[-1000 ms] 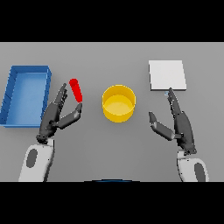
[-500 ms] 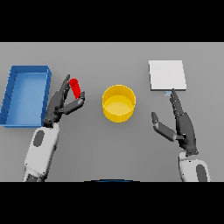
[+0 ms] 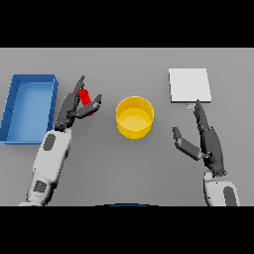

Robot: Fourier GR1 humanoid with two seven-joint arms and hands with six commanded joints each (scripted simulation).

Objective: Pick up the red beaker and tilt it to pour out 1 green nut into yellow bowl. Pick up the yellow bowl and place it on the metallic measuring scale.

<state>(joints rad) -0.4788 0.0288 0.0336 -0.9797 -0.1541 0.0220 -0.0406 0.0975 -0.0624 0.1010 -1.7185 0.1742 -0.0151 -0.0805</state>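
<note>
Just to the left of the left hand (image 3: 73, 108) lies a blue rectangular open tray (image 3: 13, 112). That hand has its fingers and thumb spread loosely about the small red cylindrical beaker (image 3: 85, 96), not clamped shut on it. To that hand's right stands the round yellow bowl (image 3: 134, 117), near but apart. Farther right, the right hand (image 3: 209, 143) hovers with straight, relaxed fingers, its fingertips just below the flat white-grey square measuring scale (image 3: 189, 85).
</note>
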